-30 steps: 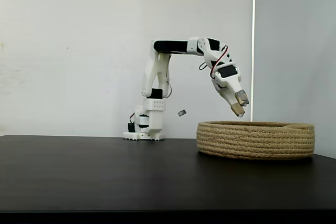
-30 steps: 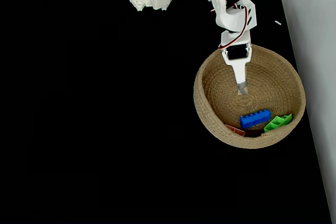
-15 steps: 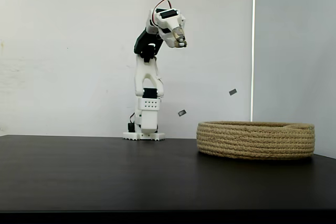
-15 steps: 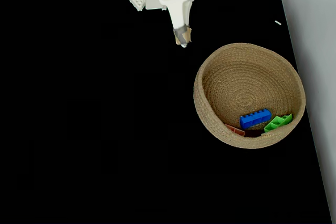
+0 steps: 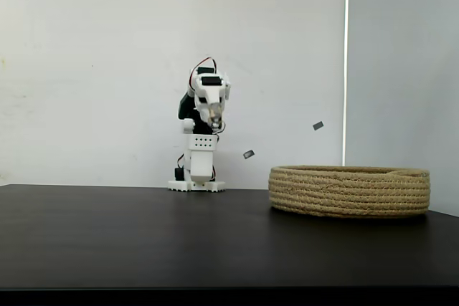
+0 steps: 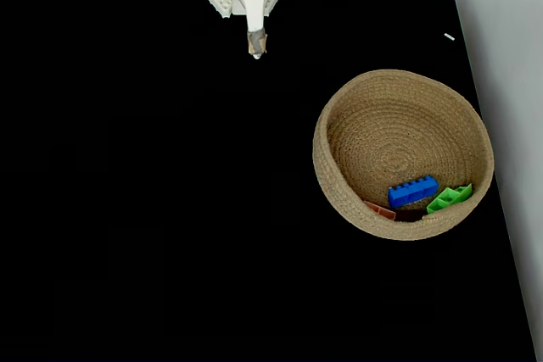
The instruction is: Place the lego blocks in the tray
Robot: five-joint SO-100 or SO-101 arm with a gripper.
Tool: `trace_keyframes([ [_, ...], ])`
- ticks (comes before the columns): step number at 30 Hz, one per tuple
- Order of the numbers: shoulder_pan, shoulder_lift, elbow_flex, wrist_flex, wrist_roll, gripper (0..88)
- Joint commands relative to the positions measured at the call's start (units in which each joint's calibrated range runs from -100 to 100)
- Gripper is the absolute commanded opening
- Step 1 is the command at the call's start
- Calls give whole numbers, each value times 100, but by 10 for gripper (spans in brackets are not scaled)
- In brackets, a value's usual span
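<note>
The tray (image 6: 403, 99) is a round coiled-rope basket at the right of the black table; from the side it shows as a low tan bowl (image 5: 349, 190). Three lego blocks lie inside near its lower wall: a blue one (image 6: 412, 192), a green one (image 6: 450, 198) and a pinkish-brown one (image 6: 380, 209). The arm is folded back over its base at the table's far edge. Its gripper (image 6: 254, 44) (image 5: 214, 115) points down, shut and holding nothing, well to the left of the tray.
The arm's white base (image 5: 196, 177) stands at the back edge of the table (image 6: 153, 209). A pale wall rises behind it, with small grey marks on it (image 5: 318, 125). The table's right edge runs close past the tray.
The arm has pulled out of the tray, swung up and left, then folded down over its base. The blocks in the tray have not moved.
</note>
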Motion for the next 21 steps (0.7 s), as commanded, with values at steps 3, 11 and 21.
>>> trace_keyframes([
  [3,68,-889,1262,180,313,3],
  [11,134,-889,2110,313,523,4],
  [21,68,-889,2110,304,493,4],
])
